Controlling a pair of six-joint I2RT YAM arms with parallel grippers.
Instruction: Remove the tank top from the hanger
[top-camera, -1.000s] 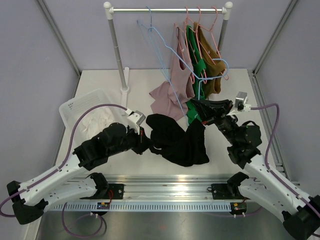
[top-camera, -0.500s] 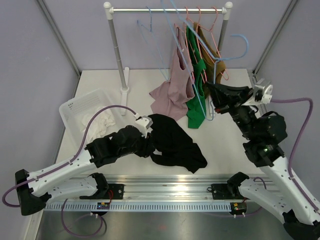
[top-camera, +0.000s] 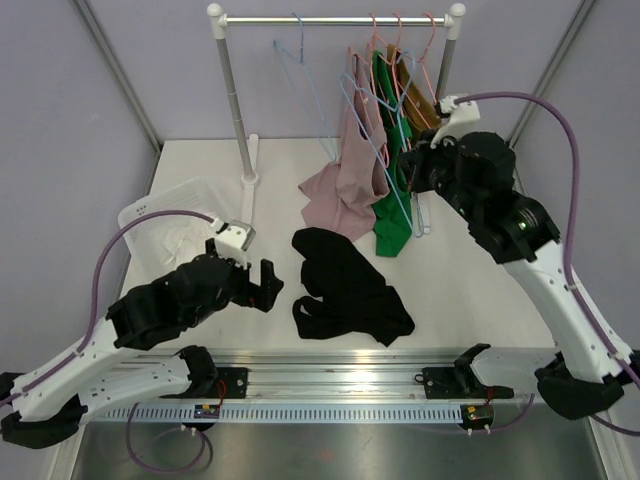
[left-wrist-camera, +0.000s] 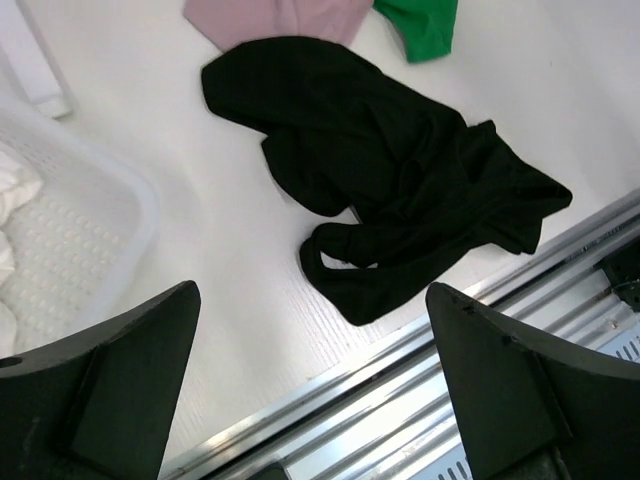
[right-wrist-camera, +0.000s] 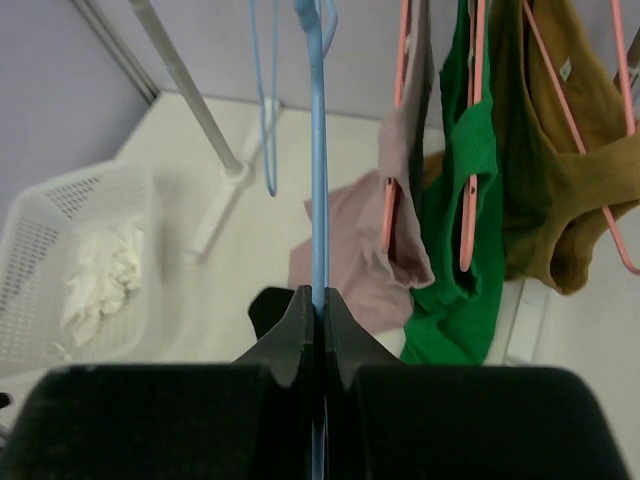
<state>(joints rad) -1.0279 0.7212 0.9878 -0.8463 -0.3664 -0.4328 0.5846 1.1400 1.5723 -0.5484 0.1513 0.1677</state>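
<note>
The black tank top (left-wrist-camera: 400, 200) lies crumpled on the counter (left-wrist-camera: 230, 290) by the released left tool (top-camera: 263, 285), while the right tool (right-wrist-camera: 318, 305) clenches a blue hanger (right-wrist-camera: 318, 170).

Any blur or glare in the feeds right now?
Top external: sharp, with glare on the rail. Left wrist: black top crisp, even light. Right wrist: blue hanger in focus, basket soft.

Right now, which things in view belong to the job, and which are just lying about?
Job: black fabric tank top, on the table; light-blue wire hanger, clamped in right gripper; left gripper, open.
Lying about: white plastic basket; mauve top, green top, brown top on pink hangers; metal rail.
</note>
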